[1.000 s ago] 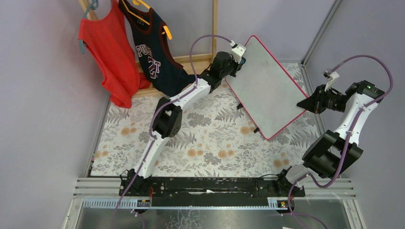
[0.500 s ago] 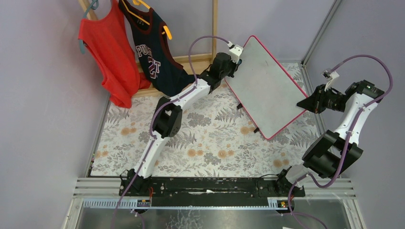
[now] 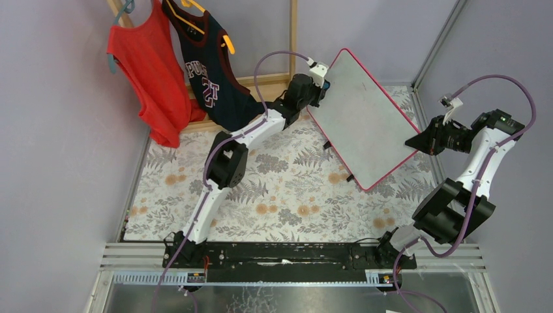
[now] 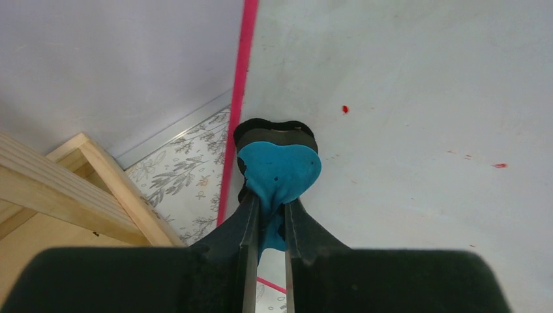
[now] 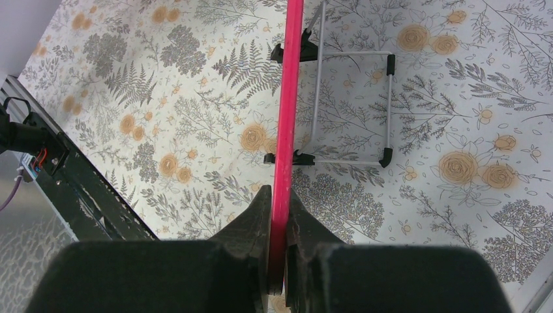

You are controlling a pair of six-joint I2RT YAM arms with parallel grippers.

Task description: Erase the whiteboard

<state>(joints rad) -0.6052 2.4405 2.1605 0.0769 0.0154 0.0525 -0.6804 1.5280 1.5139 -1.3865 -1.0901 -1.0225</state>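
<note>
The whiteboard (image 3: 362, 117) is held tilted above the floral table, its pink-red frame (image 4: 240, 98) running along its edge. My left gripper (image 3: 324, 83) is shut on a small blue eraser (image 4: 279, 171), whose dark pad presses on the white surface (image 4: 404, 130) close to the board's upper left edge. A few small red marks (image 4: 344, 109) show on the surface. My right gripper (image 3: 415, 142) is shut on the board's right corner, with the pink edge (image 5: 287, 98) clamped between its fingers (image 5: 261, 208). The board's wire stand (image 5: 352, 107) with black feet hangs below it.
A red jersey (image 3: 147, 72) and a navy jersey (image 3: 209, 72) hang on a wooden rack (image 3: 270, 81) at the back left, near the left arm. A wooden beam (image 4: 78, 189) lies just left of the eraser. Walls close both sides. A black rail (image 3: 287, 254) runs along the near edge.
My left gripper has slid the eraser a little leftward, toward the board's upper left edge. The right gripper and the board have stayed still.
</note>
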